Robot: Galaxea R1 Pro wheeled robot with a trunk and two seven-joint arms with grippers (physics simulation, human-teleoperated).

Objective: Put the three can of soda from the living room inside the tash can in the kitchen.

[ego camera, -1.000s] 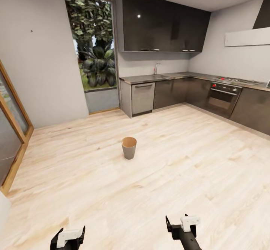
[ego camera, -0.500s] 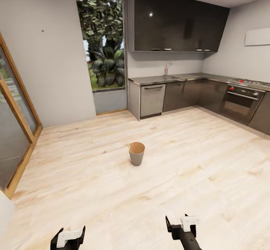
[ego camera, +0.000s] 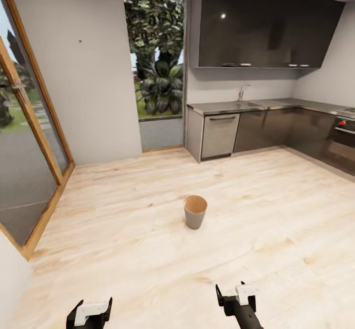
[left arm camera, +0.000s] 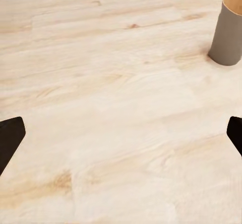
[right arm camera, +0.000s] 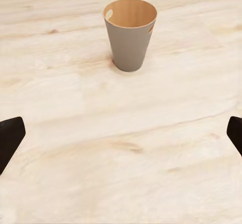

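Note:
The tash can (ego camera: 195, 212) is a small grey-beige tapered bin with an orange-brown inside, standing upright on the pale wood floor of the kitchen. It also appears in the right wrist view (right arm camera: 130, 34), with handle holes near its rim, and at the frame edge in the left wrist view (left arm camera: 228, 28). My left gripper (ego camera: 89, 313) and right gripper (ego camera: 235, 295) hang low in the head view, well short of the bin. Both are open with nothing between the dark fingertips (right arm camera: 11, 136). The cans of soda are out of view.
Dark cabinets and a grey counter (ego camera: 256, 105) with a sink run along the back right, with an oven (ego camera: 345, 136) at the far right. A wood-framed glass door (ego camera: 29, 136) stands at the left and a tall window (ego camera: 157, 72) behind. Open wood floor (ego camera: 148, 250) surrounds the bin.
The head view has swung to the left, so the bin and the cabinets sit further right in the picture and more of the glass door shows. Both grippers keep their pose.

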